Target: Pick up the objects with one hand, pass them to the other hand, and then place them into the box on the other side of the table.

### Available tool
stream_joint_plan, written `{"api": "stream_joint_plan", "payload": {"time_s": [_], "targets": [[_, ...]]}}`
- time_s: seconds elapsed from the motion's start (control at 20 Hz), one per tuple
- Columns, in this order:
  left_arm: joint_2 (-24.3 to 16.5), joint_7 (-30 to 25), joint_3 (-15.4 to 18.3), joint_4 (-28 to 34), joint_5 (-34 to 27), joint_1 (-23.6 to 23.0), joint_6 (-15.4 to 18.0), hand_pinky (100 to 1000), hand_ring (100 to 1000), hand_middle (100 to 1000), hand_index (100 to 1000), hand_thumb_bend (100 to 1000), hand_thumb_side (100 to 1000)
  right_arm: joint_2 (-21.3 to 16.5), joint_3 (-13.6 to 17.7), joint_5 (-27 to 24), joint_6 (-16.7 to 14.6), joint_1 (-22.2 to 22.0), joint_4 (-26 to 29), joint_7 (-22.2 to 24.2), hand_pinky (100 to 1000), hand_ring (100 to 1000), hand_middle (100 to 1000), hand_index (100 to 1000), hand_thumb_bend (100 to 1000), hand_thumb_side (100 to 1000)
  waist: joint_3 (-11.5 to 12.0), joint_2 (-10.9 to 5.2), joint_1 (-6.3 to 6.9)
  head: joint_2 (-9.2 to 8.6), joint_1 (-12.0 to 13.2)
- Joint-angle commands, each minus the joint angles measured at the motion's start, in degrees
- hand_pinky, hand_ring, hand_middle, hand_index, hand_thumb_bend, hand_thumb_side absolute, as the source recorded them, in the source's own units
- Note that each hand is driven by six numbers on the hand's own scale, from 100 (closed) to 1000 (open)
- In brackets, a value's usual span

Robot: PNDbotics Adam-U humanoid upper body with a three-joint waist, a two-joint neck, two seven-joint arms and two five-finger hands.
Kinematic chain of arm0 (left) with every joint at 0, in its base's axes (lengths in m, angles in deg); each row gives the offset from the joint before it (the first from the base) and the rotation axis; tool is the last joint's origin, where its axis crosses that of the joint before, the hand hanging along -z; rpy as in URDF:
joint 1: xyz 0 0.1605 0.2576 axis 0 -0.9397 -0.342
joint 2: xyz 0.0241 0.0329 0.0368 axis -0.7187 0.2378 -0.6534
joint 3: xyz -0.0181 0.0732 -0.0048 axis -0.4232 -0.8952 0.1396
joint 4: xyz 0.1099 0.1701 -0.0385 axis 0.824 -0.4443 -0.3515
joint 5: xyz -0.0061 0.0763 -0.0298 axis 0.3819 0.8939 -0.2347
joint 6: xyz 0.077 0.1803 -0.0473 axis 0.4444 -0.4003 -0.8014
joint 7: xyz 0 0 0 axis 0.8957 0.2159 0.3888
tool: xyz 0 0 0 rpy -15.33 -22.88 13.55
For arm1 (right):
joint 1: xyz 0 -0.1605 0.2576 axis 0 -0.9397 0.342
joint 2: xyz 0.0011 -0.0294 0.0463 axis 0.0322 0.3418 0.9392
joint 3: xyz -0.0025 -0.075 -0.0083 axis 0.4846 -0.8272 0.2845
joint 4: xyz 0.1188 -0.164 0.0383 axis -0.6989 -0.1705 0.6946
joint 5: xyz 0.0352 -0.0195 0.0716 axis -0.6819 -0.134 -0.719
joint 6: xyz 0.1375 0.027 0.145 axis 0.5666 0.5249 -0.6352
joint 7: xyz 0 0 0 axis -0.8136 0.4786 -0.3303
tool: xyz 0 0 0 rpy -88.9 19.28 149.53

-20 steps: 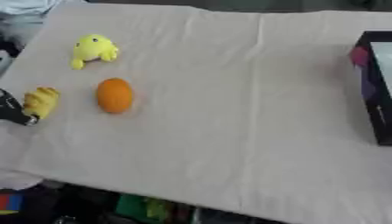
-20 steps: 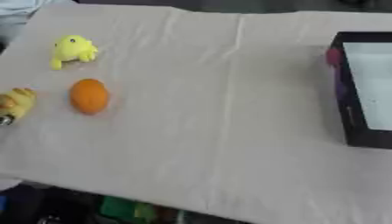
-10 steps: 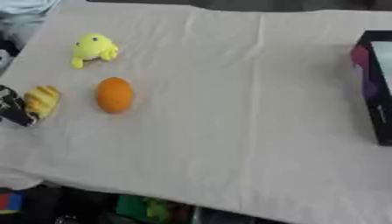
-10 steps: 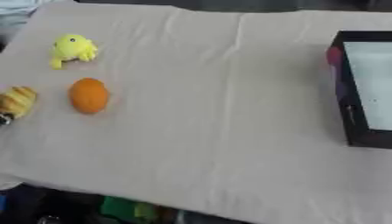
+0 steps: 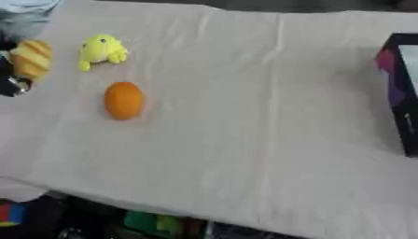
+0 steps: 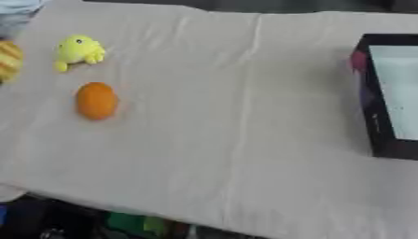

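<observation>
At the far left, my left hand (image 5: 10, 80) shows only as a black part at the picture's edge, shut on a yellow striped toy (image 5: 31, 58) that is held above the cloth. A yellow plush toy (image 5: 102, 48) lies to its right near the far left of the table. An orange (image 5: 124, 100) rests a little nearer to me. The black box (image 6: 369, 107), with a pale inside and a pink patch on its wall, stands at the right edge. My right hand shows in no view.
A beige cloth (image 5: 245, 116) with creases covers the table. Its front edge runs along the bottom, with colourful clutter (image 5: 151, 223) on the floor below. Something light blue (image 5: 24, 7) lies at the far left corner.
My left hand has carried the yellow striped toy up and away from me along the left edge. The orange, the plush toy and the box have stayed put.
</observation>
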Motion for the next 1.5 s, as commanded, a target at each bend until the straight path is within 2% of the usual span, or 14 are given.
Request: {"api": "stream_joint_plan", "payload": {"time_s": [0.05, 0.35, 0.55, 0.65, 0.9, 1.2, 1.5], "targets": [[-2.07, 2.09, 0.70, 5.72, -3.13, 0.38, 2.86, 696, 621, 501, 507, 220, 134, -2.48, 0.12, -0.14, -0.33, 2.12, 1.86, 0.02, 846, 860, 892, 892, 100, 587, 0.00, -1.00, -0.14, 0.05, -0.61], [0.38, 4.63, -2.08, 13.08, -6.39, 1.11, 6.41, 693, 619, 499, 506, 219, 137, -2.31, -2.10, 1.06, 0.24, 6.73, 4.40, 1.59, 848, 860, 898, 894, 100, 548, -0.28, -1.16, -0.52, -0.58, -2.33], [3.44, 4.15, -4.05, 14.25, -4.61, 3.32, 6.84, 690, 617, 498, 504, 221, 131, -1.39, -4.83, 4.03, 2.52, 10.47, 6.30, 3.76, 850, 866, 902, 900, 100, 503, -0.46, -1.46, -0.74, -1.32, -3.59], [5.69, 4.22, -4.89, 14.24, -2.91, 4.86, 7.17, 687, 616, 496, 503, 225, 126, -0.50, -7.15, 5.88, 4.27, 12.65, 7.40, 5.44, 854, 876, 909, 904, 113, 476, -0.58, -1.68, -0.88, -1.78, -4.04], [11.68, 4.81, -7.12, 12.07, 1.73, 8.16, 8.25, 684, 615, 494, 502, 227, 119, 4.01, -13.24, 10.56, 8.93, 17.15, 9.95, 10.08, 858, 891, 923, 916, 186, 473, -1.05, -2.18, -1.18, -2.48, -4.51], [16.80, 6.01, -9.26, 8.64, 7.59, 10.40, 10.28, 684, 614, 491, 498, 245, 101, 10.48, -16.54, 15.87, 14.43, 18.93, 12.08, 15.86, 859, 899, 930, 922, 217, 468, -1.53, -2.50, -1.29, -2.53, -4.96], [21.59, 9.93, -11.01, 7.52, 13.53, 11.98, 13.75, 687, 614, 491, 495, 274, 100, 16.42, -19.06, 21.79, 15.47, 20.21, 12.51, 19.99, 860, 901, 931, 922, 221, 471, -1.53, -2.56, -1.37, -2.49, -6.13]]}}
